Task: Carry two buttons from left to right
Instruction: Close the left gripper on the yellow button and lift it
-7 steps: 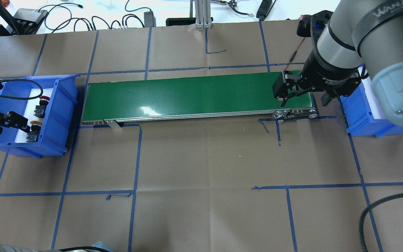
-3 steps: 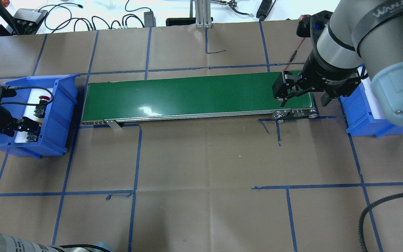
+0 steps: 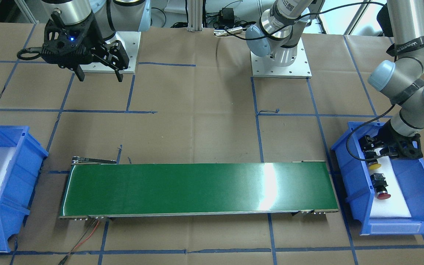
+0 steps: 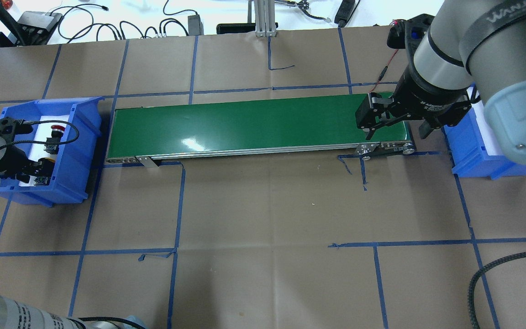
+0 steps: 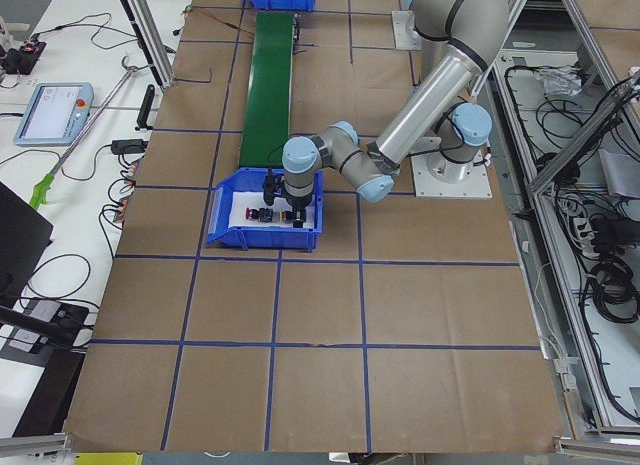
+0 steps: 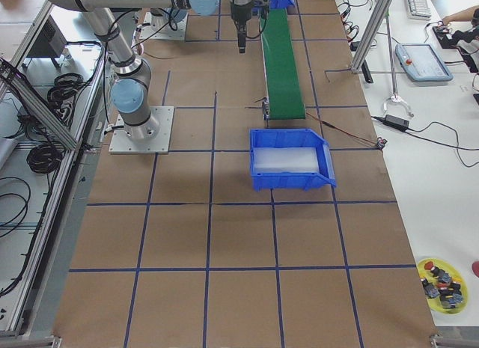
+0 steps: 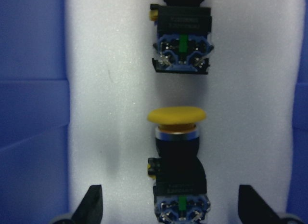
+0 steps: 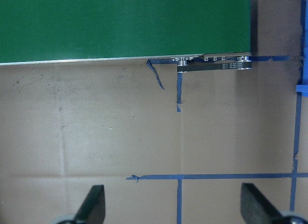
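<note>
The yellow-capped button (image 7: 177, 115) and the red button (image 3: 382, 194) lie on white foam in the left blue bin (image 4: 73, 155). In the left wrist view the red button shows only its rear block (image 7: 182, 41). My left gripper (image 7: 171, 207) is open and low inside the bin. One finger stands on each side of the yellow button's black body and neither touches it. It also shows in the front-facing view (image 3: 375, 154), just behind the yellow cap (image 3: 374, 165). My right gripper (image 4: 397, 132) is open and empty, hovering over the bare table in front of the right end of the green conveyor belt (image 4: 254, 123).
The right blue bin (image 3: 13, 154) holds only white foam. The conveyor lies between the two bins. A black cable loops from my left wrist over the left bin's rim (image 4: 69, 125). Cables and devices lie beyond the table's far edge (image 4: 107, 27).
My left gripper has moved further into the left bin and now straddles the yellow button. The right arm has not moved.
</note>
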`<state>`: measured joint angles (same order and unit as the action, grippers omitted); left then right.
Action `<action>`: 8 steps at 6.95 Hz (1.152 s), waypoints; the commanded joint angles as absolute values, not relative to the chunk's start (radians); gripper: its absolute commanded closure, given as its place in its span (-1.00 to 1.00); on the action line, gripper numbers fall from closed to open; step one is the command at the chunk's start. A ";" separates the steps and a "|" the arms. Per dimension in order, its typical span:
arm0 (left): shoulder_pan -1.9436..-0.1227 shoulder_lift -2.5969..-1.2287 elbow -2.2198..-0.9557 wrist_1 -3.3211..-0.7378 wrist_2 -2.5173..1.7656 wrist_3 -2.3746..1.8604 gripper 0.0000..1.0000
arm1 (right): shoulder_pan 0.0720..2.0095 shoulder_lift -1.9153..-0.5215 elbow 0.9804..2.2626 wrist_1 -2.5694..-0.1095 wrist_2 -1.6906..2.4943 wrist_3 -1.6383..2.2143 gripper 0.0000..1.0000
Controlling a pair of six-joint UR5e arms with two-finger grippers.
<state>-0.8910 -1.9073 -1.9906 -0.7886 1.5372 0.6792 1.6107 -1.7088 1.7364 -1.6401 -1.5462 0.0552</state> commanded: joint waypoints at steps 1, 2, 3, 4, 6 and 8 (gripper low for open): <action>-0.891 -1.910 -1.994 -0.781 1.522 0.675 -0.26 | 1.611 -1.709 1.736 -1.640 -1.546 0.055 -1.00; -0.891 -1.910 -1.993 -0.781 1.523 0.669 0.17 | 1.611 -1.709 1.736 -1.641 -1.546 0.055 -1.00; -0.891 -1.904 -1.988 -0.781 1.523 0.667 0.47 | 1.611 -1.709 1.736 -1.640 -1.546 0.055 -1.00; -0.891 -1.890 -1.980 -0.782 1.522 0.667 0.67 | 1.611 -1.709 1.736 -1.641 -1.546 0.055 -1.00; -0.891 -1.833 -1.958 -0.804 1.526 0.669 0.78 | 1.611 -1.709 1.736 -1.641 -1.546 0.055 -1.00; -0.891 -1.763 -1.889 -0.959 1.528 0.670 0.78 | 1.611 -1.709 1.736 -1.641 -1.546 0.055 -1.00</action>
<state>-0.8912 -1.8009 -1.9314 -0.8718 1.5262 0.6690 1.6106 -1.7089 1.7365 -1.6407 -1.5463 0.0552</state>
